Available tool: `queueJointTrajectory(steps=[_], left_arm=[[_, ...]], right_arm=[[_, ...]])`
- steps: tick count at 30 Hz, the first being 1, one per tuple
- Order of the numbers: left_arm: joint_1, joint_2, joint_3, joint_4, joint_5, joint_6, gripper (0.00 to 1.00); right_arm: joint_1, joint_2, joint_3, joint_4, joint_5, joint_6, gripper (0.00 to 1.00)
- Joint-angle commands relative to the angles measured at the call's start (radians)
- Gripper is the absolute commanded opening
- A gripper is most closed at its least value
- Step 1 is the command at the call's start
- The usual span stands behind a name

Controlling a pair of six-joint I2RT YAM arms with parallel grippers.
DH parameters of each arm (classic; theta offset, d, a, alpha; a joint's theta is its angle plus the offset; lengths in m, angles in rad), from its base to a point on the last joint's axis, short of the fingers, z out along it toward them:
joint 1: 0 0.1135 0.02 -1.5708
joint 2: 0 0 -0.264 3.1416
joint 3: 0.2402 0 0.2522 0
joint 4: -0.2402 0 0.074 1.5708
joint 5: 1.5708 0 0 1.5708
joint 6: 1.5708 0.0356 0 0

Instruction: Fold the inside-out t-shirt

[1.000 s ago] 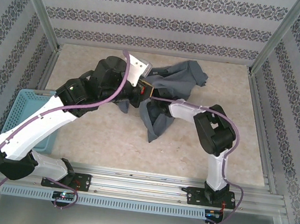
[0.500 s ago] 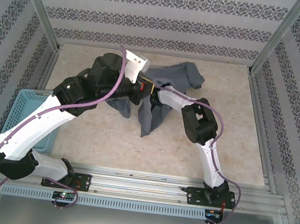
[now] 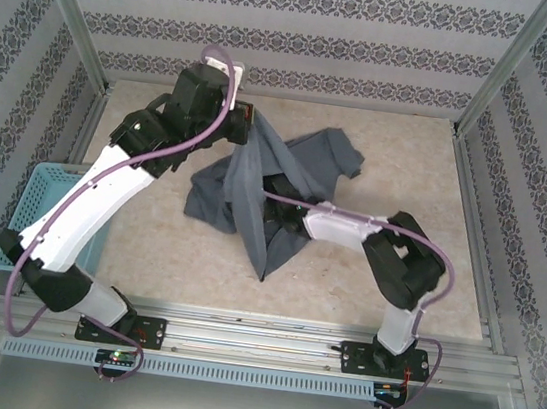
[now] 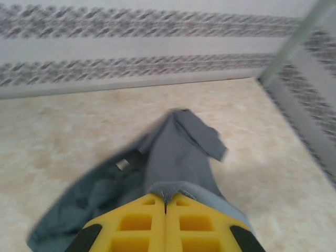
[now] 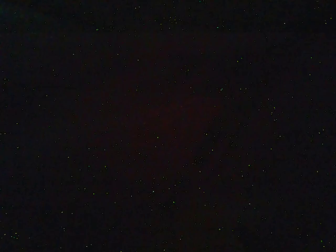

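Item 1, basket point(image 3: 47, 197): light blue, well off to the left of my left fingers, apart from everything else.

Item 2, left gripper point(image 4: 165, 200): I have the yellow fingers point(image 4: 137, 226) pinched together on a ridge of cloth, raised off the table point(image 3: 409, 172).

Item 3, t-shirt point(image 3: 254, 197): dark grey. One edge is caught between my left fingers, and the rest drapes down from them in a long fold onto the table, spreading ahead of the fingertips. A small pale label point(image 4: 123, 164) lies ahead and to the left of the tips, a sleeve flap ahead and to the right. I judge it light, limp and quick to bunch, not fragile. A shoulder seam or hem would be the best hold, since a pinch in the middle only gathers it.

Item 4, right arm point(image 3: 341, 226): it reaches in low under the drape. The right gripper is buried in the folds with its fingers closed. I cannot tell whether they have caught cloth.
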Motion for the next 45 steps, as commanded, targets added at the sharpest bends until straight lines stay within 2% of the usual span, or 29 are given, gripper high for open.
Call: queueJointTrajectory(steps=[1, 6, 10, 17, 22, 24, 26, 31, 34, 38, 41, 43, 45], left_arm=[[0.100, 0.071, 0.020, -0.062, -0.037, -0.069, 0.00], [0.249, 0.165, -0.045, -0.067, -0.036, -0.143, 0.00], [0.314, 0.265, -0.078, -0.083, -0.053, -0.158, 0.00], [0.327, 0.537, 0.012, -0.207, -0.105, -0.170, 0.00], [0.316, 0.615, 0.024, -0.255, -0.067, -0.149, 0.00], [0.297, 0.568, -0.040, -0.222, -0.046, -0.133, 0.07], [0.273, 0.476, -0.145, -0.167, 0.005, -0.117, 0.20], [0.163, 0.246, -0.369, -0.041, 0.085, -0.069, 0.45], [0.105, 0.190, -0.437, -0.002, 0.127, -0.047, 0.52], [0.058, 0.196, -0.517, 0.067, 0.225, -0.055, 0.55], [0.041, 0.211, -0.574, 0.117, 0.264, -0.079, 0.55], [0.033, 0.202, -0.618, 0.164, 0.299, -0.102, 0.56], [0.018, 0.190, -0.655, 0.212, 0.329, -0.118, 0.59]], right_arm=[[0.050, -0.130, -0.132, 0.210, -0.026, -0.059, 0.00], [0.088, -0.290, -0.319, 0.311, -0.057, -0.036, 0.00], [0.098, -0.432, -0.432, 0.364, -0.106, -0.036, 0.00], [0.108, -0.692, -0.509, 0.390, -0.256, -0.053, 0.00], [0.094, -0.765, -0.566, 0.373, -0.216, -0.042, 0.00], [0.081, -0.745, -0.585, 0.352, -0.197, -0.024, 0.00], [0.077, -0.703, -0.605, 0.352, -0.190, 0.002, 0.00], [0.077, -0.585, -0.631, 0.355, -0.169, 0.088, 0.00], [0.077, -0.551, -0.619, 0.320, -0.151, 0.112, 0.00], [0.077, -0.567, -0.565, 0.219, -0.150, 0.127, 0.37], [0.075, -0.572, -0.519, 0.134, -0.150, 0.168, 0.57], [0.075, -0.549, -0.480, 0.075, -0.138, 0.204, 0.66], [0.067, -0.511, -0.444, 0.025, -0.132, 0.240, 0.67]])
